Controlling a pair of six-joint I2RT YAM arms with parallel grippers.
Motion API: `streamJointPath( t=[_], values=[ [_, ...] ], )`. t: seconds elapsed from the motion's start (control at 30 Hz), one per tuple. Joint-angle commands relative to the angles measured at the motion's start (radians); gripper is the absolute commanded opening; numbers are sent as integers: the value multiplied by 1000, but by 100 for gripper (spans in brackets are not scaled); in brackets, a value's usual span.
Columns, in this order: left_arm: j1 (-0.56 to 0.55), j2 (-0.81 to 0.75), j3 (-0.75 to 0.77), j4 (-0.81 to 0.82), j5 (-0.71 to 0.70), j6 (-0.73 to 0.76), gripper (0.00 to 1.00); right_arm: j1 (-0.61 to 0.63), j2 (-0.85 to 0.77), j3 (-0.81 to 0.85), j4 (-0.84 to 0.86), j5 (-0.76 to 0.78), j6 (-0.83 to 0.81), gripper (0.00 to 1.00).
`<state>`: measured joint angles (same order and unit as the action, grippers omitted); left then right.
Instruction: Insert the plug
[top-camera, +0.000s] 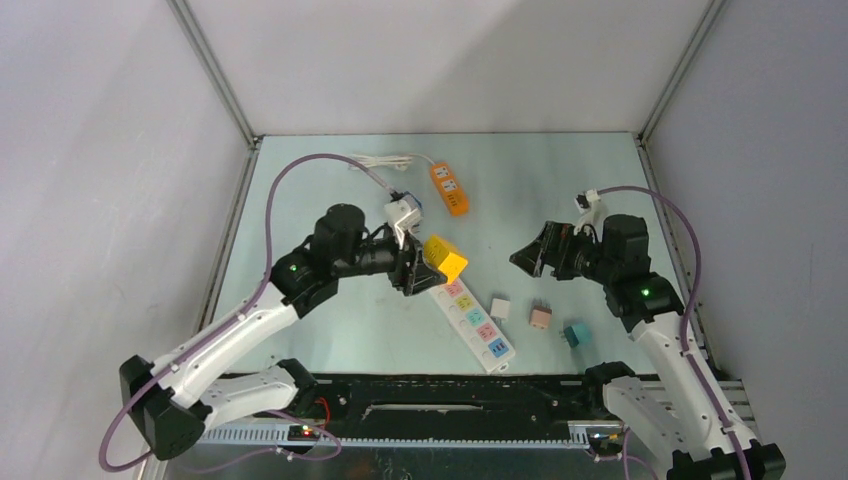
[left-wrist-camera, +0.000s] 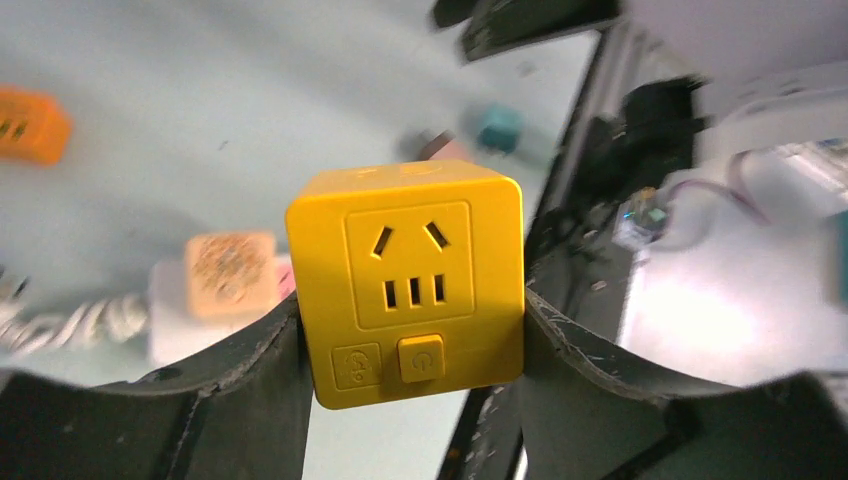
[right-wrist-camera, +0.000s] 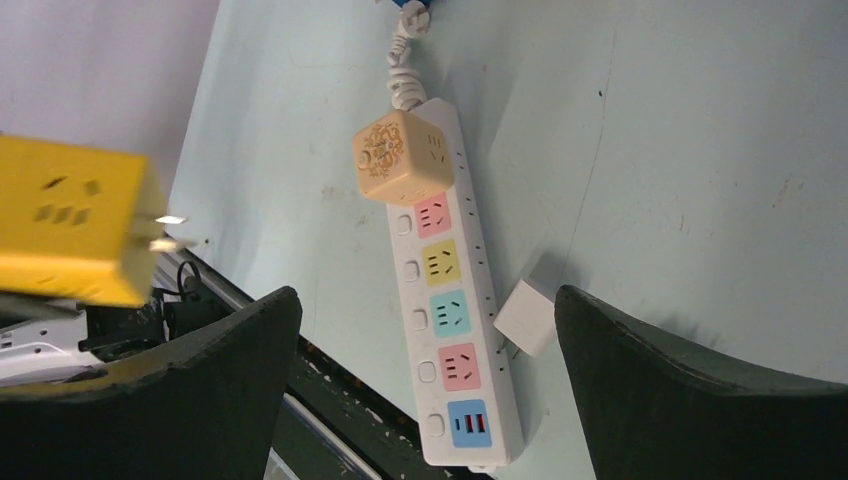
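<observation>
My left gripper (top-camera: 425, 266) is shut on a yellow cube plug (top-camera: 446, 260), which hangs high above the upper end of the white power strip (top-camera: 475, 325). In the left wrist view the plug (left-wrist-camera: 405, 285) fills the space between both fingers, with its socket face and button towards the camera. The right wrist view shows the plug (right-wrist-camera: 70, 235) with its metal prongs pointing right. The strip (right-wrist-camera: 450, 330) has coloured sockets, and a peach cube (right-wrist-camera: 403, 158) sits in its top one. My right gripper (top-camera: 530, 258) hovers open to the right of the strip, holding nothing.
A white cube (top-camera: 500, 307), a pink cube (top-camera: 541, 318) and a teal cube (top-camera: 576, 335) lie right of the strip. An orange power strip (top-camera: 450, 188) and a white cable (top-camera: 403, 213) are at the back. The black frame rail (top-camera: 450, 385) runs along the near edge.
</observation>
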<state>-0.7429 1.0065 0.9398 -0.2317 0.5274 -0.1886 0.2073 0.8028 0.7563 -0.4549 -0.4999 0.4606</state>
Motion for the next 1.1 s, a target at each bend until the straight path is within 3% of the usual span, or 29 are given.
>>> streamJointPath(
  t=[0.0, 0.3, 1.07],
  values=[
    [4, 60, 100, -182, -205, 216, 0, -3, 4, -11, 1, 7, -23, 99],
    [-38, 273, 222, -349, -241, 200, 0, -4, 10, -20, -7, 22, -36, 100],
    [-291, 500, 244, -211, -453, 52, 0, -25, 7, -73, -9, 69, -30, 100]
  ],
)
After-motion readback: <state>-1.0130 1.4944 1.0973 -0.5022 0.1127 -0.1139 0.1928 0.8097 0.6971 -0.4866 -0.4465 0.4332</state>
